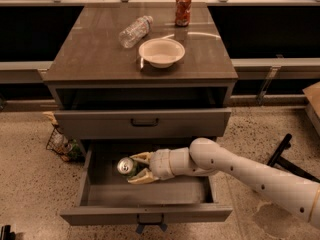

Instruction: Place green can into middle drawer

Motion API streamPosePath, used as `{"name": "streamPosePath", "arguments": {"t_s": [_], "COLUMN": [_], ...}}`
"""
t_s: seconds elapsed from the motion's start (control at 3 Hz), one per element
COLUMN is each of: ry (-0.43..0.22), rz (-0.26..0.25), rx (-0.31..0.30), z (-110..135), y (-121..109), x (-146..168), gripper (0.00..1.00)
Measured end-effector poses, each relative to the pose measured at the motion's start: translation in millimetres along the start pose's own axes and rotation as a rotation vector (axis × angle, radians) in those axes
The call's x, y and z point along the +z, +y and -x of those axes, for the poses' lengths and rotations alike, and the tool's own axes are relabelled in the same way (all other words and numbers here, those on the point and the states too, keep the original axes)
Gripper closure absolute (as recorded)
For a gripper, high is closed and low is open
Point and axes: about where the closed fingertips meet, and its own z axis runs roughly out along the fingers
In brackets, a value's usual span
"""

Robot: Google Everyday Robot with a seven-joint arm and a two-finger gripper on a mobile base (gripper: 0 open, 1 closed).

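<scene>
Inside the open middle drawer, at the left half of its box interior, the end effector is clamped on the green can, with one pale finger above the can and one below it. The can's silver top faces up and toward the left wall of the drawer. Whether the can touches the drawer floor cannot be determined. The white arm enters from the right, over the drawer's right wall. Above the open drawer sits a closed drawer front with a black handle. On the worktop are a white bowl, a clear plastic bottle lying on its side, and an upright red-orange can
</scene>
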Motion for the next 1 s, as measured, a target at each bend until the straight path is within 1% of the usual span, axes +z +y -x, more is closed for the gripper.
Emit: {"name": "streamPosePath", "arguments": {"t_s": [0.33,0.67,1.0], "ry": [-0.011,-0.039,-0.076], "rz": [-0.051,-0.088,-0.109], "rx": [0.022,0.074,0.115], "z": [-33,-65,-89], "y": [-7,-6,-9], "x": [6,15,28], "gripper": [1.0,1.0,0.82]}}
